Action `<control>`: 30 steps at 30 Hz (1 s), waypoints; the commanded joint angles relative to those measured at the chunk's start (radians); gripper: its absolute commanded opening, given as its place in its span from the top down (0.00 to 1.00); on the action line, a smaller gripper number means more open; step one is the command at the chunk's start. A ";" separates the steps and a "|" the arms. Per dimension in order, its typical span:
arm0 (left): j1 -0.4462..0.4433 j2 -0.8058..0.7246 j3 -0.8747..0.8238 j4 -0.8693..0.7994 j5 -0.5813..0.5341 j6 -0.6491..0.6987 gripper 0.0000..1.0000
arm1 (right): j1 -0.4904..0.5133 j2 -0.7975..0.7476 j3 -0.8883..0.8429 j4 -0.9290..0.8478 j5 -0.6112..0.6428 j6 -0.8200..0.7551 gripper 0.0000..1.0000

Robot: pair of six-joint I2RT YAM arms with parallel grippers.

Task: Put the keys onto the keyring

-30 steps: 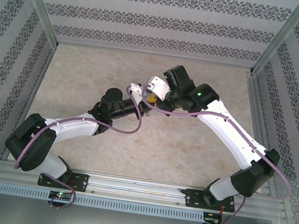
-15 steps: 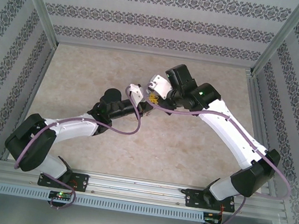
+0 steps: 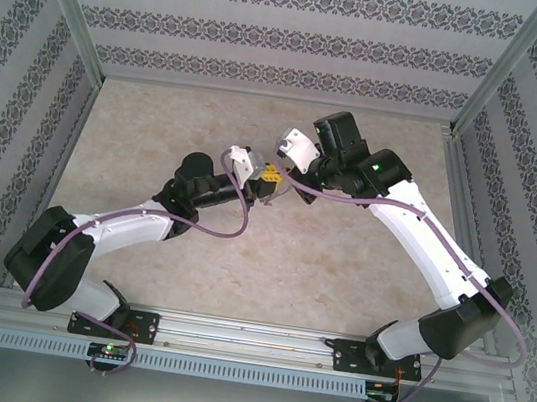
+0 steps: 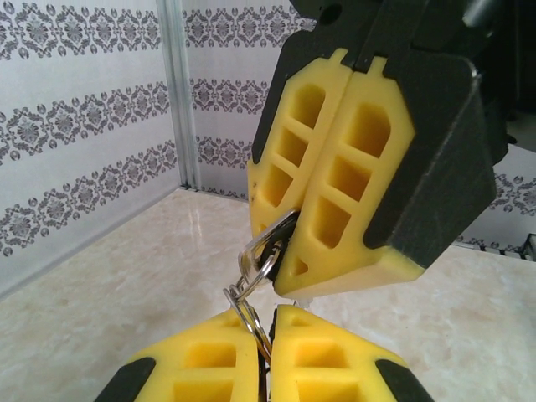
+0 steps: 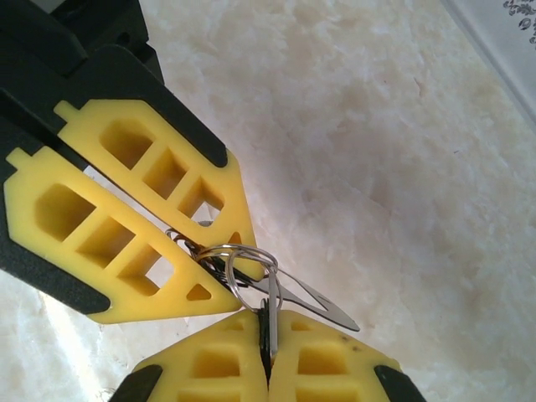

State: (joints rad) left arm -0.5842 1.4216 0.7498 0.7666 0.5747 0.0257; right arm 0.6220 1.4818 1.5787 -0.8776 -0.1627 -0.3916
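Top external shows my arms' tips farther apart than a second ago. The left gripper (image 4: 266, 335) and the right gripper (image 5: 268, 339) both pinch the keyring (image 5: 316, 304).

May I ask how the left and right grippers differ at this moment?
The left gripper pinches the keyring by its round wire rings; the right gripper pinches its flat grey loop. Seen from above, the left gripper reaches in from the lower left, the right gripper from the right. Both are shut, tips close together above the table.
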 commanded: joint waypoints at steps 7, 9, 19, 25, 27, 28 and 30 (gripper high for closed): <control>0.013 -0.071 0.042 -0.074 0.170 -0.021 1.00 | -0.054 -0.017 -0.008 0.084 0.095 0.039 1.00; 0.015 -0.075 0.048 -0.090 0.179 -0.020 1.00 | -0.060 -0.020 -0.011 0.087 0.078 0.044 0.97; 0.034 -0.099 0.102 -0.252 0.225 0.031 1.00 | -0.146 -0.105 -0.112 0.175 -0.104 0.135 0.62; 0.070 -0.091 0.123 -0.285 0.298 0.003 1.00 | -0.239 -0.209 -0.228 0.322 -0.290 0.249 0.58; 0.087 -0.084 0.137 -0.297 0.340 -0.017 1.00 | -0.260 -0.237 -0.267 0.374 -0.339 0.284 0.57; 0.094 -0.081 0.144 -0.303 0.358 -0.023 1.00 | -0.268 -0.248 -0.287 0.402 -0.366 0.301 0.57; 0.105 -0.072 0.161 -0.321 0.389 -0.033 1.00 | -0.285 -0.270 -0.331 0.465 -0.416 0.342 0.56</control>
State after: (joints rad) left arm -0.4984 1.3521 0.8585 0.4702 0.8700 0.0147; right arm 0.3527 1.2373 1.2972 -0.5411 -0.4488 -0.1383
